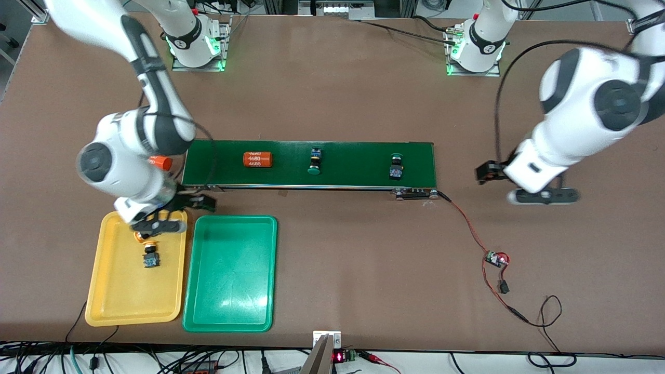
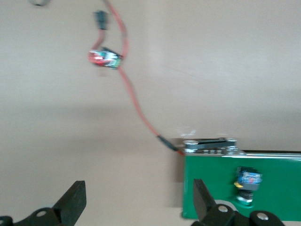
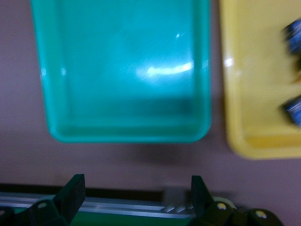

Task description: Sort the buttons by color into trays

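One yellow-capped button (image 1: pixel 150 255) lies in the yellow tray (image 1: pixel 127 296). A second yellow cap (image 1: pixel 142 238) shows beside it, partly hidden under my right gripper (image 1: pixel 158 226). That gripper hangs open and holds nothing, over the tray's end nearest the belt. The right wrist view shows the green tray (image 3: pixel 122 70), the yellow tray (image 3: pixel 254 94) and two buttons' blue bodies (image 3: pixel 294 110). Two green-capped buttons (image 1: pixel 314 161) (image 1: pixel 396 167) lie on the belt. The green tray (image 1: pixel 228 280) holds nothing. My left gripper (image 1: pixel 543 196) is open over bare table off the belt's end.
The dark-green conveyor belt (image 1: pixel 353 163) carries an orange cylinder (image 1: pixel 257 159); another orange cylinder (image 1: pixel 162 162) shows partly under the right arm. A red wire (image 1: pixel 467 223) runs from the belt's end to a small circuit board (image 1: pixel 497 258) toward the left arm's end.
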